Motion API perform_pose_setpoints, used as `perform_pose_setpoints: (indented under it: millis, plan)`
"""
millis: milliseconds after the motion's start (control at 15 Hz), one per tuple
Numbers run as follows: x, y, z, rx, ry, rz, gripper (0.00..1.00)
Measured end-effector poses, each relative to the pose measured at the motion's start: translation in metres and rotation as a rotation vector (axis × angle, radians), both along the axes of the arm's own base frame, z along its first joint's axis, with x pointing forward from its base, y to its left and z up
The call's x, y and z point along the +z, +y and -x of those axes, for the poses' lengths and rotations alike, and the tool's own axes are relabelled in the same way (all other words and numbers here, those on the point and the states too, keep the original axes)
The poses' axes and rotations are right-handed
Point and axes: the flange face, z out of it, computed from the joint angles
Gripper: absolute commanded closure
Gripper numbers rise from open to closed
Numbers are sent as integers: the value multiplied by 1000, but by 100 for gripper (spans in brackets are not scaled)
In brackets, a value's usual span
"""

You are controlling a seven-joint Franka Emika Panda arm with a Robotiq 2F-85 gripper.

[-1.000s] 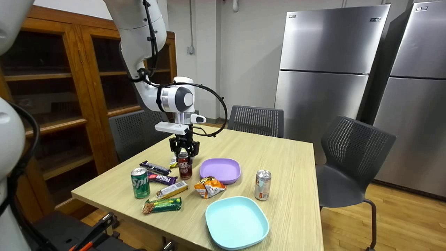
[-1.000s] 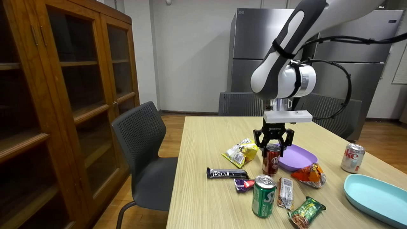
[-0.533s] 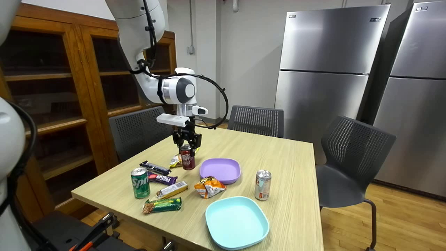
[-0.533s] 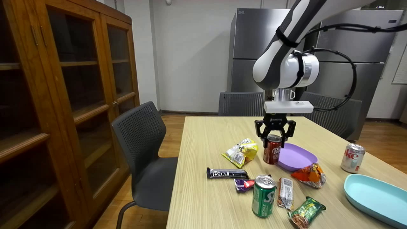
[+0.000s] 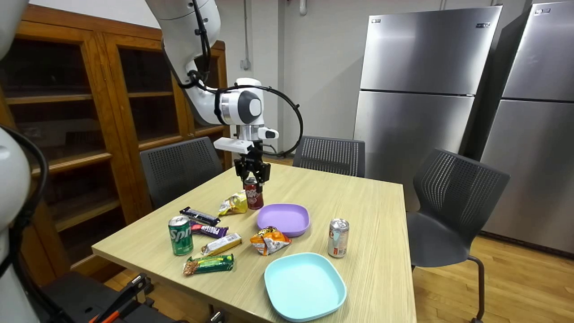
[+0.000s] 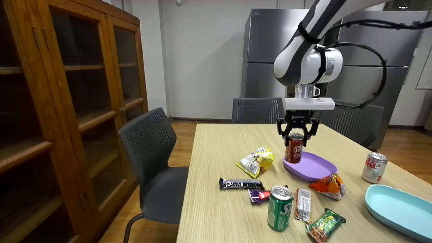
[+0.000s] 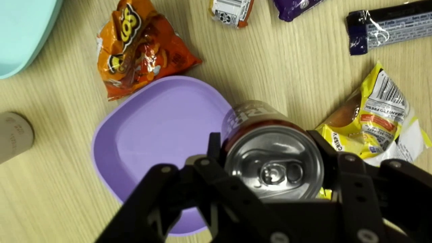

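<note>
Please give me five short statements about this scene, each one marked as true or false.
1. The fingers hold the Dr Pepper can. True.
2. The Dr Pepper can is upside down. False: it is the right way up.
3. The Sprite can stands upright on the table. True.
4. The orange snack bag lies beside the purple plate. True.
5. The Sprite can stands inside the purple plate. False: they are apart.

I've moved the gripper point(image 6: 296, 141) and red can point(image 6: 293, 152) farther from the green can point(image 6: 280, 208), uncovering the yellow bag point(image 5: 234, 204) in an exterior view.
</note>
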Motion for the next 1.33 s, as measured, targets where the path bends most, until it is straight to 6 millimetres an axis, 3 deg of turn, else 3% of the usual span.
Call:
perform_pose_setpoints:
  millis: [400,1333]
  plan:
    - [1,-18,-27,-80,11,15,62]
    - [-44,-36,-65,-215,53,-18,62]
